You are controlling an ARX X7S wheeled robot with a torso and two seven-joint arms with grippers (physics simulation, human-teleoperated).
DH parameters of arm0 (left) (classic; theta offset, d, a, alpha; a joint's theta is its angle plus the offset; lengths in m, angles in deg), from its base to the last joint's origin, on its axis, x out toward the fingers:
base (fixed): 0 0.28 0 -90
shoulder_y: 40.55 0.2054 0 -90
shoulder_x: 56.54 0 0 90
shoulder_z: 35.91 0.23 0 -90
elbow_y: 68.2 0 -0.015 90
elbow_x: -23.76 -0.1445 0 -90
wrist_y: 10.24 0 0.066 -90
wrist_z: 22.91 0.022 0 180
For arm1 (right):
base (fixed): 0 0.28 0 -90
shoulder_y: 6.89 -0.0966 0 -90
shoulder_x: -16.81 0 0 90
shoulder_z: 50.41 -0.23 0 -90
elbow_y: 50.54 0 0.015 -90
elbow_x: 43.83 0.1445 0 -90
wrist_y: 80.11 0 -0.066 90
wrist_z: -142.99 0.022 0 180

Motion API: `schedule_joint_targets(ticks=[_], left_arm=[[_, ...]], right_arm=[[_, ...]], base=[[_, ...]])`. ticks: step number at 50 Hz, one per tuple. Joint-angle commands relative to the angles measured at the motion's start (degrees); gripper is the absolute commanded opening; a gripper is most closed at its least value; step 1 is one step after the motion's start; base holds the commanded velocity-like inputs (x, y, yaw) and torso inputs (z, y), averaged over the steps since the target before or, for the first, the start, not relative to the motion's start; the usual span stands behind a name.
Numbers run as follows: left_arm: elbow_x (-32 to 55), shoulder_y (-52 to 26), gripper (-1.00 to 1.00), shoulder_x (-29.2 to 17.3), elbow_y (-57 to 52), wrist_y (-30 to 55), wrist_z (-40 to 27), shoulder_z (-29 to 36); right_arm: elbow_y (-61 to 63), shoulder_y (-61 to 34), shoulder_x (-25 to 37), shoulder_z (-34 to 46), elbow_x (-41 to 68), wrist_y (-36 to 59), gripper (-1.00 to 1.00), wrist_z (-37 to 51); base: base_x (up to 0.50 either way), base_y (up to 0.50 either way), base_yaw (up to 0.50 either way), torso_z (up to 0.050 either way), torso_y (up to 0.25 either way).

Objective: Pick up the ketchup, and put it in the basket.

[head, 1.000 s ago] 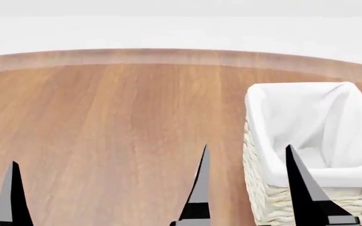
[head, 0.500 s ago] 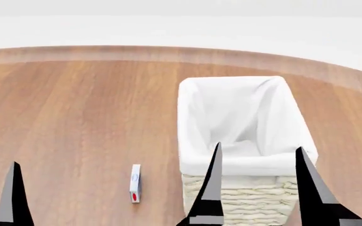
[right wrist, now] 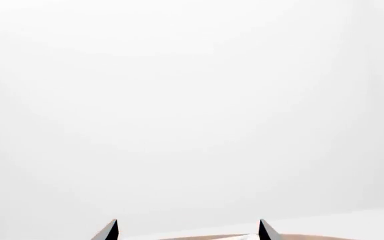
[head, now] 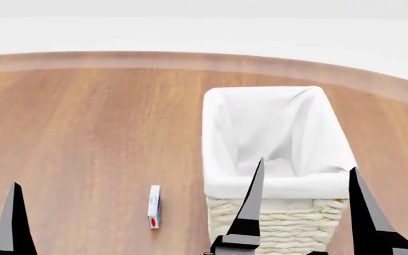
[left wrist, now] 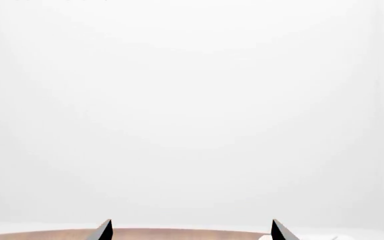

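1. Here, the basket (head: 275,159) sits right of centre in the head view on the round wooden table (head: 83,133), its white liner folded over the rim.
2. The right gripper (head: 305,212) stands spread wide, its two dark fingers rising at the lower right before the basket's near wall.
3. The left gripper (left wrist: 188,231) is likewise parted, gripping nothing.
4. A small white box (head: 153,207) lies lower centre-left, beside the basket.
5. The ketchup shows in no view.
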Motion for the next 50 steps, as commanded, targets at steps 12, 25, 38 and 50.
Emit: schedule_joint_targets(ticks=[12, 25, 38, 50], left_arm=[[-2.04, -1.28, 1.0, -0.16, 5.01, -3.81, 0.05, 0.5], [-1.52, -1.29, 1.0, -0.89, 4.79, -3.78, -0.93, 0.91], [2.7, -2.29, 1.0, -0.65, 4.23, -1.09, -2.04, -0.41], [3.19, -2.26, 1.0, -1.18, 4.23, -1.31, -2.56, -0.33]], right_arm=[[-3.75, -0.9, 1.06, 1.82, -4.07, -2.0, 1.0, -1.28], [-3.85, -0.92, 1.75, 2.59, -3.39, -2.22, 1.0, -1.43], [-4.38, -0.48, 0.96, 0.32, 1.28, -4.04, 1.0, -0.72], [-4.62, -0.6, 1.71, 0.81, 1.86, -4.46, 1.0, 0.11]], base=[[0.0, 0.0, 0.5, 0.0, 0.0], [0.0, 0.0, 0.5, 0.0, 0.0], [0.0, 0.0, 0.15, 0.015, 0.0], [0.0, 0.0, 0.0, 0.05, 0.0]])
